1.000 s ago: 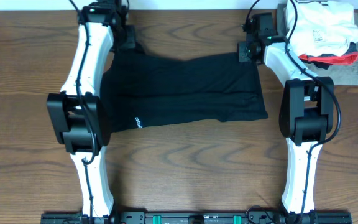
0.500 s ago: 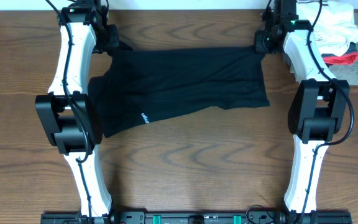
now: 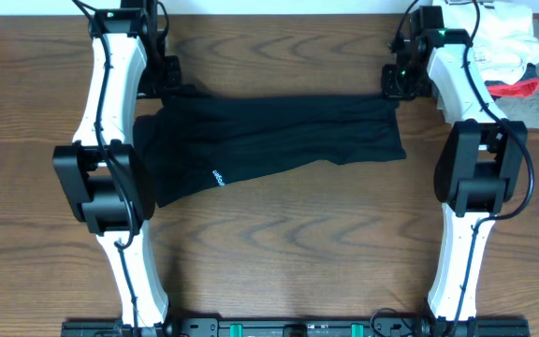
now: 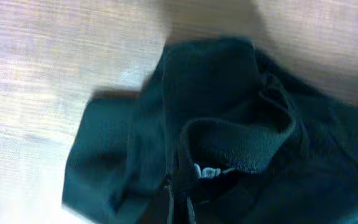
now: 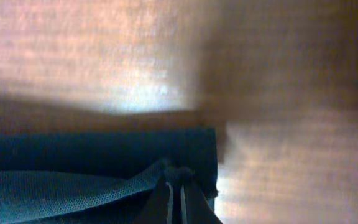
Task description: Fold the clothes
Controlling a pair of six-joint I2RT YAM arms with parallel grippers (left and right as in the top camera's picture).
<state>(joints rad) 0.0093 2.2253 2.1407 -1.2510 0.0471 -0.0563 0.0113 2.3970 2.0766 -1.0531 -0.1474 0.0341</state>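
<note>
A black short-sleeved T-shirt of soft fabric (image 3: 269, 140) lies spread sideways across the far half of a brown wooden table (image 3: 279, 253), between the 2 white-and-black arms. It forms a wide, wrinkled band. Its far edge runs almost straight from left to right, while its near edge slopes, reaching nearer at the left than at the right. A small line of white printed text (image 3: 215, 177) shows on the near-left part of the cloth.

The left hand (image 3: 164, 82) sits at the far-left corner of the shirt, its fingers pressed together on the fabric there. In the left wrist view the cloth is bunched in folds just ahead of this hand (image 4: 179, 199). A ribbed collar (image 4: 247, 146) curls up there, with a small white neck label (image 4: 207, 172) tucked under it.

The right hand (image 3: 396, 82) sits at the far-right corner of the shirt and is likewise clamped on it. In the right wrist view its 2 fingertips meet with no gap (image 5: 180, 186), pinching a hemmed edge of the black cloth, with bare wood beyond.

At the far-right corner of the table, right of the right arm, lies a small pile apart from the shirt. A crumpled white garment with grey print (image 3: 489, 37) is on top, a red piece of cloth (image 3: 515, 89) shows below it, and a grey folded garment (image 3: 531, 110) lies underneath.
</note>
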